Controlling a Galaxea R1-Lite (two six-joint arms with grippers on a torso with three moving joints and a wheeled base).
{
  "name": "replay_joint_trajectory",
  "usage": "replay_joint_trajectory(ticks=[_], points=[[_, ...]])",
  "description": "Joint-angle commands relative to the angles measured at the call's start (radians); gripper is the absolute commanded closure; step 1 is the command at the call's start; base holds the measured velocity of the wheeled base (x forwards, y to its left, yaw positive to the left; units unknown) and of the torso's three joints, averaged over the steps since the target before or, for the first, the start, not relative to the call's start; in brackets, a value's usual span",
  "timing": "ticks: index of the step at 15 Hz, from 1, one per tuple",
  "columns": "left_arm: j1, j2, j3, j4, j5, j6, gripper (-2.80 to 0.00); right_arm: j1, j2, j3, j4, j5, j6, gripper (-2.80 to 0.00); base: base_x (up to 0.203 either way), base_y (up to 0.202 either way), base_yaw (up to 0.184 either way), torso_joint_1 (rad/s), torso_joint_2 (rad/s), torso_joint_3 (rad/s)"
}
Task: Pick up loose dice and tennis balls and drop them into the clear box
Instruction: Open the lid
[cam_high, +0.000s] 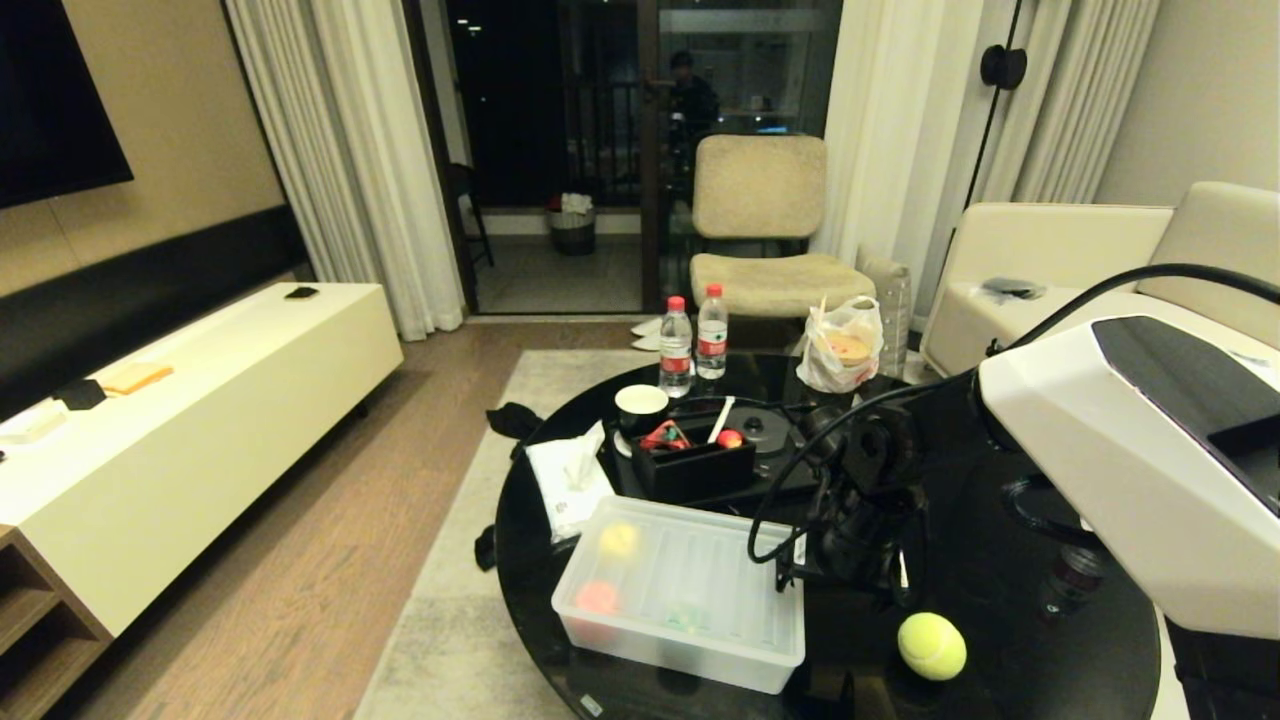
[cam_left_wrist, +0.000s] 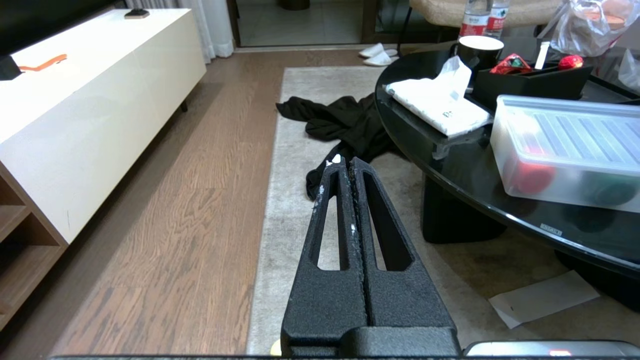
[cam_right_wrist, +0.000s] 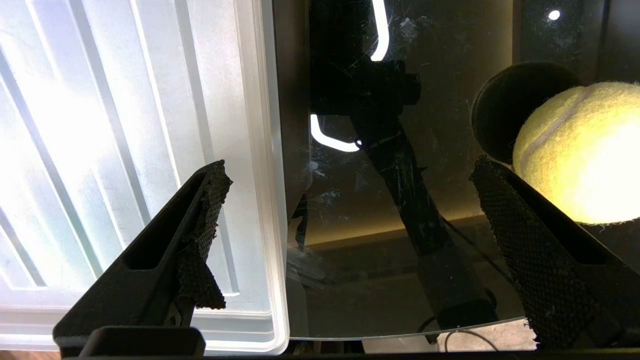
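Frosted plastic fills one side of the right wrist view: the clear box (cam_right_wrist: 150, 125), its ribbed lid on, sits on the black glass table (cam_right_wrist: 425, 200). The right gripper (cam_right_wrist: 350, 190) hangs over the strip of glass between the box's edge and a tennis ball (cam_right_wrist: 585, 155), its jaws spread wide and holding nothing. One finger stands over the lid, the other just beside the ball.

The step in hand looks like taking hold of the box's lid by its edge; the ball lies near the table's front edge, close to the box's corner in the head view (cam_high: 931, 646). The next move likely calls for lowering the open jaws over the lid's edge, then closing. With the lid on, dropping anything inside will need the box opened first. Coloured shapes show through the plastic; no dice can be made out.

The left gripper (cam_left_wrist: 345, 167) is parked off the table, pressed shut and empty, above a grey rug (cam_left_wrist: 300, 125) and wood floor.

A black organiser (cam_high: 690, 465), tissue pack (cam_high: 568, 480), cup (cam_high: 641, 405), two water bottles (cam_high: 693, 345) and a plastic bag (cam_high: 842, 345) also stand on the table; a cream chair (cam_high: 765, 225), sofa and long white cabinet (cam_high: 180, 420) ring the room.
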Motion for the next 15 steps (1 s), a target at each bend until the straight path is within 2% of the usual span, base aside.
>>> replay_joint_trajectory(ticks=[1,15], points=[[0.0,0.001,0.003,-0.001,0.0,-0.001,0.0,0.002,0.005,-0.002,0.005,-0.002,0.003,0.0,0.0,0.0,0.0,0.0,0.0,0.0],[0.0,0.001,0.003,0.0,0.0,0.001,0.0,0.002,-0.005,-0.011,-0.025,0.0,0.003,0.0,0.0,0.0,0.0,0.0,0.0,0.0]])
